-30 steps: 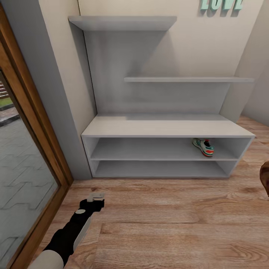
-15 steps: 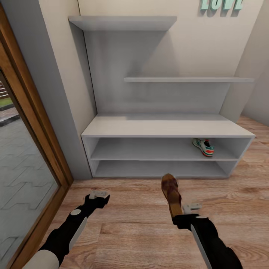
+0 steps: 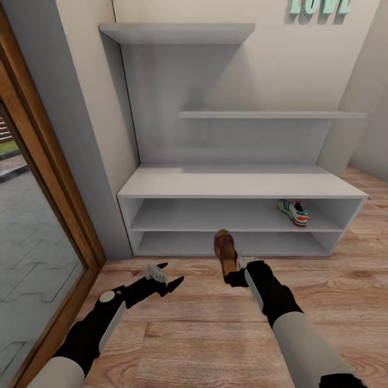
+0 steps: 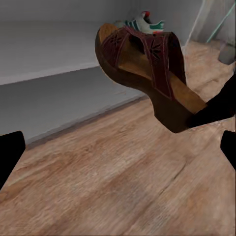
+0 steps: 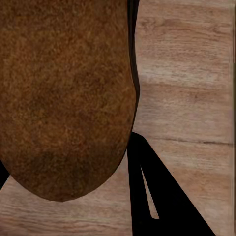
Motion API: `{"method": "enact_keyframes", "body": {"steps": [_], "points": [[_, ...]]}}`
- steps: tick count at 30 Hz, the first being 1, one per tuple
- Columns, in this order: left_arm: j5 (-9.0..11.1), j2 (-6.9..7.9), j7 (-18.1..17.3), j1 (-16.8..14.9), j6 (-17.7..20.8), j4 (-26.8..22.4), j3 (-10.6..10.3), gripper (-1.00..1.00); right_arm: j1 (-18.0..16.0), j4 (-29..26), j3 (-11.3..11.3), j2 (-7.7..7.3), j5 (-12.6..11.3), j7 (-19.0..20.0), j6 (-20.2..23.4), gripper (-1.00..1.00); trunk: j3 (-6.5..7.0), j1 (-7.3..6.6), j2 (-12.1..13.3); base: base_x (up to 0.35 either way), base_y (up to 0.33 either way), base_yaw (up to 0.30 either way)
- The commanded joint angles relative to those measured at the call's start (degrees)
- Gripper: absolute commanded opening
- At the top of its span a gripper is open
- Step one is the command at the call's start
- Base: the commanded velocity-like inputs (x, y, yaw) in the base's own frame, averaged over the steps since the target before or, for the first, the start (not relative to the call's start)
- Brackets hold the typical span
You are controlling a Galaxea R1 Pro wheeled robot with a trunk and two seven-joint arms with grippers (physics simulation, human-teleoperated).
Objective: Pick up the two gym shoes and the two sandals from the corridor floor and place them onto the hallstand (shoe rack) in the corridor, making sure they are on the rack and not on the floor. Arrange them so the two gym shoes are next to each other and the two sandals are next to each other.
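- Since the earlier frames our right gripper (image 3: 237, 272) has swung in from the right edge of the head view to the front of the hallstand (image 3: 237, 186), carrying the sandal (image 3: 225, 252). Our left gripper (image 3: 164, 277) has come forward and spread its fingers.
- Right gripper: clamped on the sandal at its heel end, with the toe pointing toward the lower shelf opening. In the right wrist view the tan footbed (image 5: 64, 93) covers much of the frame, and one dark finger (image 5: 152, 196) lies just beside it.
- Left gripper: jaws wide apart and holding nothing, low over the corridor floor (image 3: 215, 334). Its wrist camera looks across at the sandal (image 4: 147, 73), which hangs tilted, clear of the planks.
- One gym shoe (image 3: 293, 211) already stands on the upper open shelf, toward its right end (also seen behind the sandal in the left wrist view (image 4: 142, 22)).
- Step in hand, as we judge it: setting the sandal on the rack. To do it well we would keep the toe level, slide it fully past the shelf's front lip and release only once the sole rests flat.
- We would also leave room beside the sandal for its partner, and beside the gym shoe for its mate.
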Motion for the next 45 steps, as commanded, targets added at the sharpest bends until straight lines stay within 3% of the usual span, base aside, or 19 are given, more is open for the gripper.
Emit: {"method": "enact_keyframes", "body": {"steps": [1, 2, 3, 4, 7, 9, 22, 40, 43, 45], "points": [[0.4, 0.10, -2.7, 0.0, 0.1, -0.3, -0.2, 1.00, -0.9, 0.5, 0.0, 0.03, 0.1, 0.1, 0.3, -1.00, -0.06, -0.01, 0.0, 0.000, 0.000, 0.000], [0.4, 0.14, -4.2, 0.0, 0.1, -0.4, -0.2, 1.00, -1.2, 0.6, 0.0, 0.06, 0.0, 0.1, 0.3, -1.00, -0.06, -0.01, 0.0, 0.000, 0.000, 0.000], [0.3, 0.76, -9.7, 0.0, 0.0, -0.6, -0.2, 1.00, -1.8, 1.0, 0.0, 0.24, 0.0, 0.1, 0.3, -1.00, -0.06, -0.01, 0.0, 0.000, 0.000, 0.000], [0.3, 1.12, -11.6, 0.0, 0.0, -0.7, -0.2, 1.00, -1.9, 1.1, 0.0, 0.35, 0.0, 0.1, 0.3, -1.00, -0.06, -0.01, 0.0, 0.000, 0.000, 0.000], [0.4, 3.51, -22.3, 0.0, 0.0, -0.8, -0.2, 1.00, -2.3, 1.3, 0.0, 0.74, 0.0, 0.1, 0.3, -1.00, -0.06, -0.01, 0.0, 0.000, 0.000, 0.000], [0.3, 4.38, -26.4, 0.0, 0.0, -0.8, -0.3, 1.00, -2.4, 1.3, 0.0, 0.84, -0.1, 0.2, 0.3, -1.00, -0.06, -0.01, 0.0, 0.000, 0.000, 0.000], [0.2, 4.66, -28.0, 0.0, 0.1, -0.7, -0.3, 1.00, -2.4, 1.3, 0.2, 0.82, 0.1, 0.7, 0.2, -1.00, -0.08, -0.01, 0.0, 0.000, 0.000, 0.007], [0.2, 4.67, -28.0, 0.0, 0.2, -0.8, -0.3, 1.00, -2.3, 1.3, 0.2, 0.86, 0.5, 0.2, -0.2, -1.00, -0.93, -0.01, 0.0, 0.000, 0.000, 0.206], [0.2, 4.62, -28.0, 0.0, 0.2, -0.8, -0.3, 1.00, -2.3, 1.4, 0.2, 0.87, 0.7, 0.1, -1.9, -1.00, -0.96, -0.01, 0.0, 0.000, 0.000, 0.039], [0.2, 4.61, -28.0, 0.0, 0.2, -0.8, -0.4, 1.00, -2.3, 1.7, 0.2, 0.88, 0.6, 0.1, -6.5, -1.00, -0.97, -0.01, 0.0, 0.000, 0.000, 0.012]]}}
